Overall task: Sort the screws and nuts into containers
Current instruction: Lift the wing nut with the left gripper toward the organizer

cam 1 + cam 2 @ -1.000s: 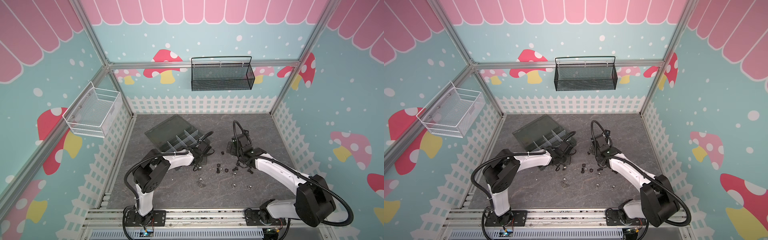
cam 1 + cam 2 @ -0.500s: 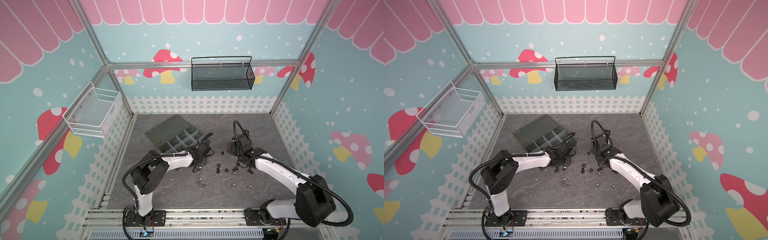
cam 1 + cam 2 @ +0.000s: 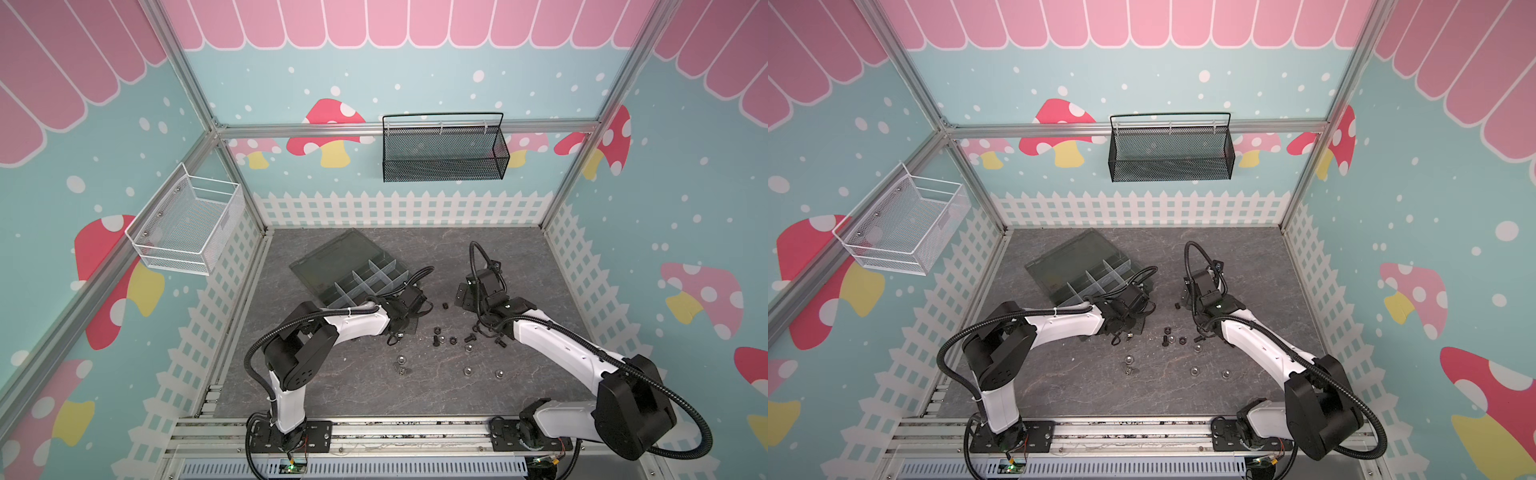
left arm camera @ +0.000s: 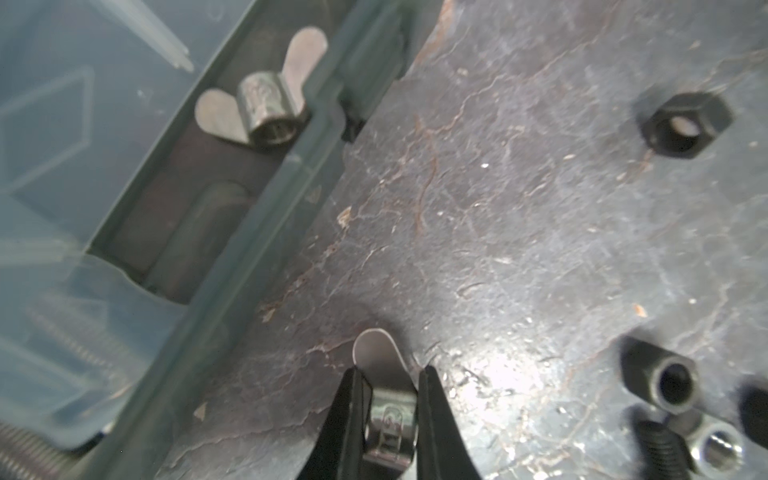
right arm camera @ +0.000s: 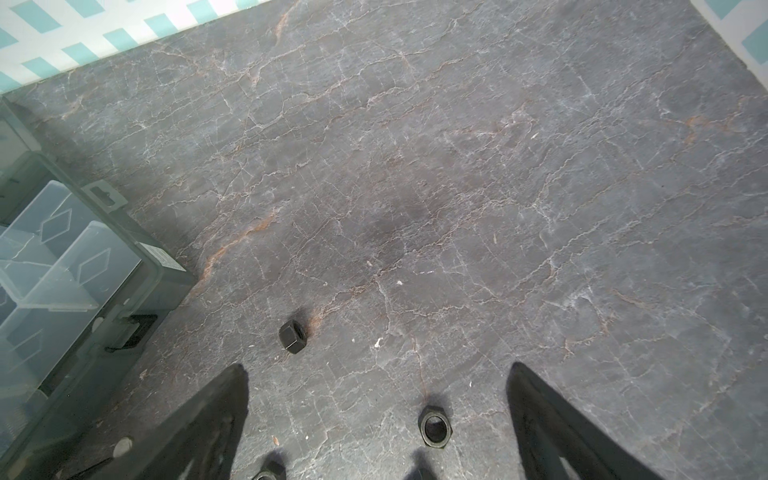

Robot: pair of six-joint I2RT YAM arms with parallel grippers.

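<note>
Winged nut (image 4: pixel 376 348), shiny silver, rounded wings, pinched in left pincer (image 4: pixel 388 376); right pincer (image 5: pixel 376 370) spread wide, empty.

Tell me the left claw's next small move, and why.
Probably lift and swing toward the organiser box: the left claw is shut on a silver wing nut, and a matching wing nut already lies in its edge compartment.

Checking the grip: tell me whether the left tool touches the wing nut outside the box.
Touching. Left wrist view: the left tool is shut on the wing nut, pressing its body from both sides.
</note>
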